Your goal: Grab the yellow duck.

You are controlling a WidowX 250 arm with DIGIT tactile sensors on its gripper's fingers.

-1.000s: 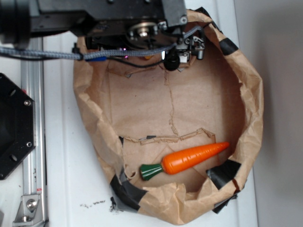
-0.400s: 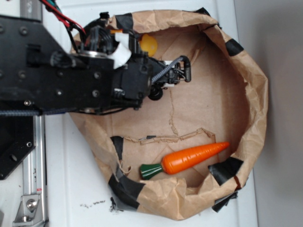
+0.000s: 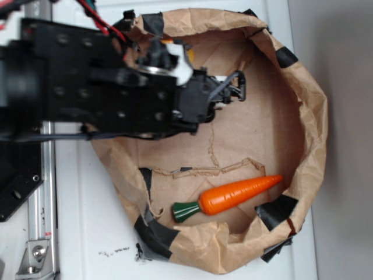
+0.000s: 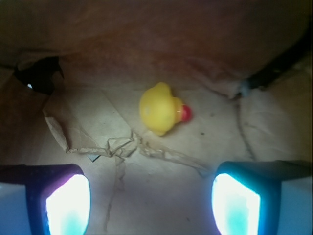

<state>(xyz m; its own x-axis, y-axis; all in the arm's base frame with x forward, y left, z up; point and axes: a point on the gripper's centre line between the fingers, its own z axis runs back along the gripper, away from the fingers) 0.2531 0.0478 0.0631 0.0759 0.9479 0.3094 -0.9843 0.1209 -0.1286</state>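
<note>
Yellow duck (image 4: 161, 108) lies on the paper bag (image 3: 303, 116) floor near its far wall, ahead of our tool (image 4: 151, 196), which is wide open and empty; we should advance, centre, then descend

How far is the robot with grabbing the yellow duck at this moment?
Done: the arm is over the paper-lined basket, and in the wrist view the yellow duck lies ahead between the two fingers. In hand: the approach. The gripper is open and apart from the duck. Left: come down around the duck, shut and lift. The carrot lies at the other side, untouched.
</note>
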